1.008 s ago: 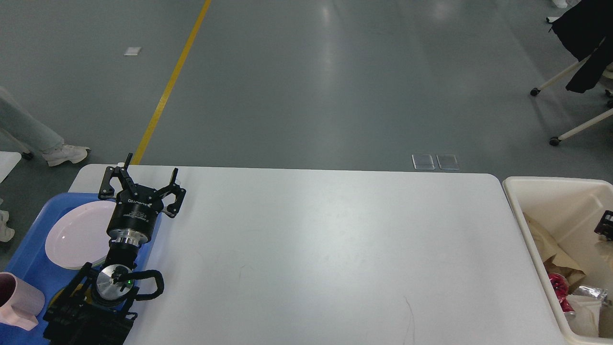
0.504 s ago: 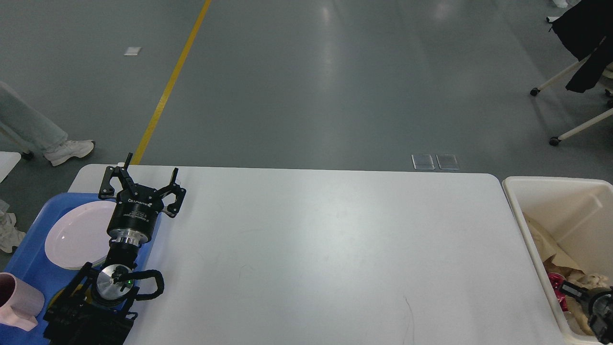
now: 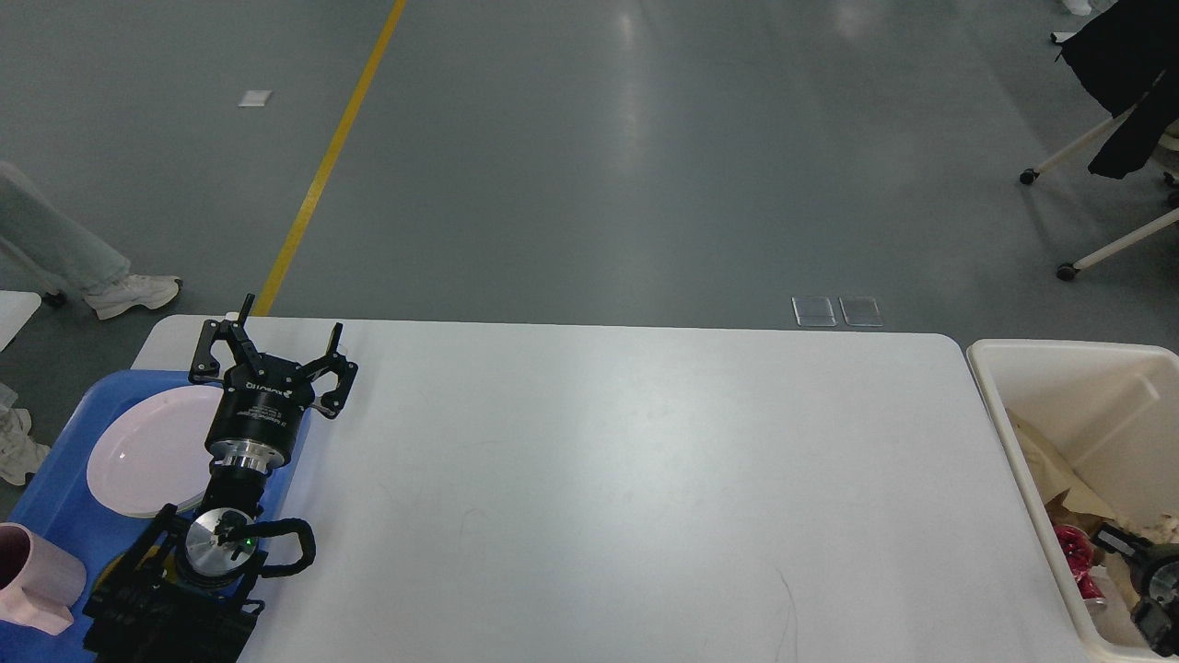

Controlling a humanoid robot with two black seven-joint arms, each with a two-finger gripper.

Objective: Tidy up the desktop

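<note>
Over on the left edge of the white counter, the left hand hangs with its fingers spread wide, nothing in it, just above a blue tray holding a white plate and a pink cup. The right hand is down inside the cream bin among crumpled paper, too dark to tell if it's clenched or not.

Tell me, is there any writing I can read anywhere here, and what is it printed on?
Body of the left gripper: white lettering in several lines, seen upside down, too small to read.
Desktop, blue tray, white plate, pink cup, cream bin: no writing visible.
</note>
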